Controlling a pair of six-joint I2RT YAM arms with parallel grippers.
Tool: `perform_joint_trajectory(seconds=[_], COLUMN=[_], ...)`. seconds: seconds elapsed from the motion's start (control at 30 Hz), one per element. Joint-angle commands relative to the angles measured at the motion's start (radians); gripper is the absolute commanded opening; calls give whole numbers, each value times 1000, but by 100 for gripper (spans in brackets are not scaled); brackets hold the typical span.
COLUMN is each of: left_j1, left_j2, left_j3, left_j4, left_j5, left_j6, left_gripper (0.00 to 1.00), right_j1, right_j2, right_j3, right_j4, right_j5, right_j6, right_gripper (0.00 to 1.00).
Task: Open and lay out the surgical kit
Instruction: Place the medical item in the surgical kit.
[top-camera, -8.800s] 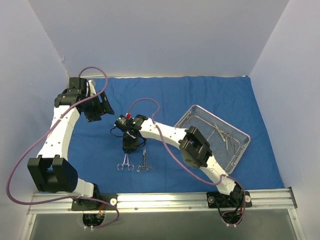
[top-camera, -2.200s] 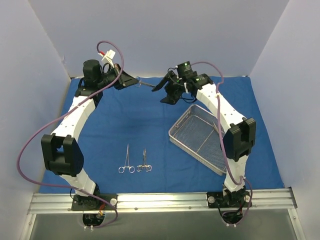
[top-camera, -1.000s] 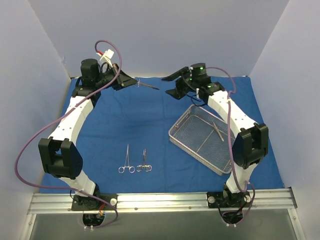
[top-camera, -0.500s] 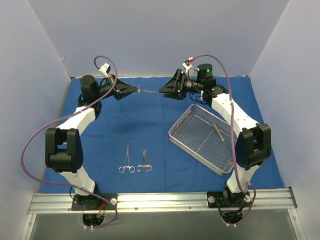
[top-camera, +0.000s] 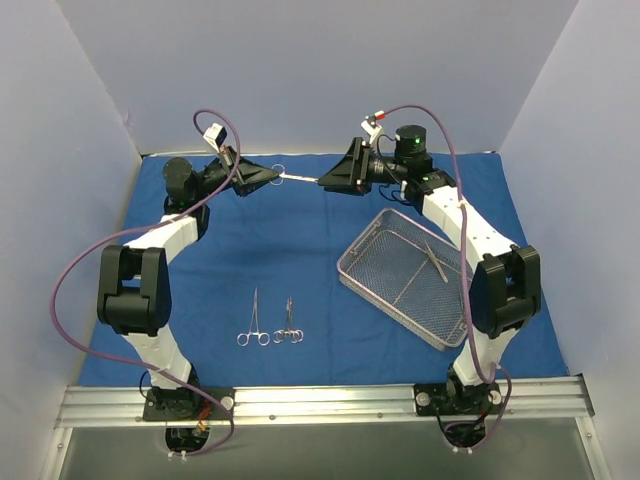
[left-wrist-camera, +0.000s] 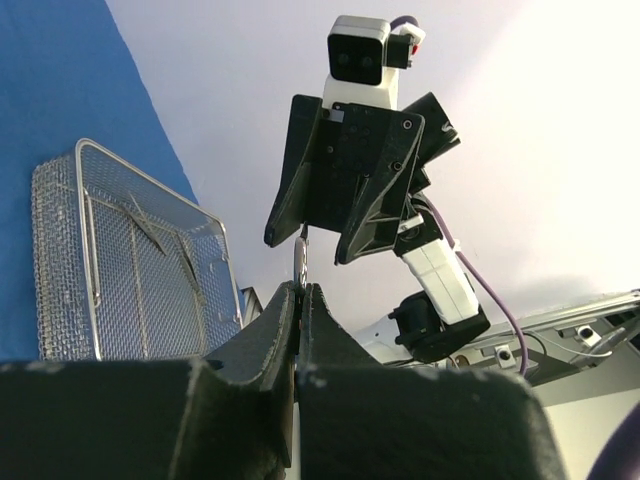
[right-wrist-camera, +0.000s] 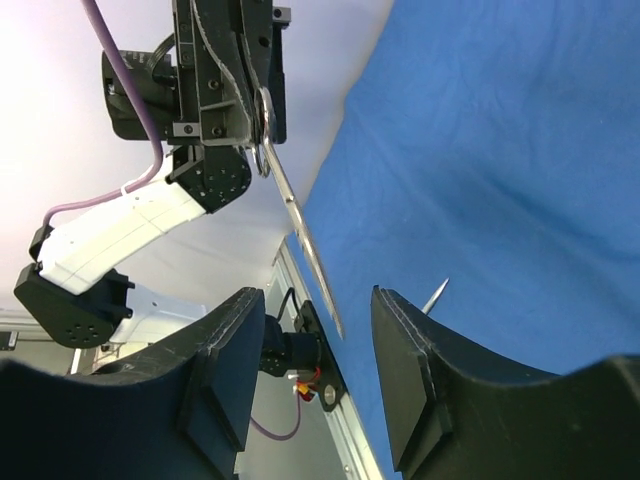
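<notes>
**Top view.** We see the L gripper and R gripper facing each other in the air over the far part of the blue cloth. One steel clamp bridges the gap between them.

**L wrist view.** The L fingers are pressed together on the clamp's ring end, and the ring shows just above the tips.

**R wrist view.** The R fingers stand apart w/ the clamp's tip between them. We see no contact on either side.

**Rest of kit, top view.** The wire tray sits on the cloth's R half, turned at an angle, w/ thin tools lying inside. L of ctr and nearer the arm bases, two clamps lie side by side on the cloth, rings toward the bases, well apart from the tray.
</notes>
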Motion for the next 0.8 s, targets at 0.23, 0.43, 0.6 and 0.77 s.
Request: perform_joint_trajectory(seconds=[0.23,0.43,0.6,0.77], left_j1=[-7,-7,-7,-7], left_j2=[22,44,56,65], left_j3=[-7,7,9,16], left_j4=[142,176,191,205], left_j5=[10,12,6,6], left_j6=[-69,-100,-112,-124], left_gripper=[2,2,2,2], right_j1=[-11,-14,-14,-14], right_j2=[34,40,40,45], right_j3=[-4,-35,-38,-43], right_j4=[204,287,298,293], right_j5=[-53,-62,-87,-87], right_j6=[84,146,161,157], right_gripper=[38,27,26,24])
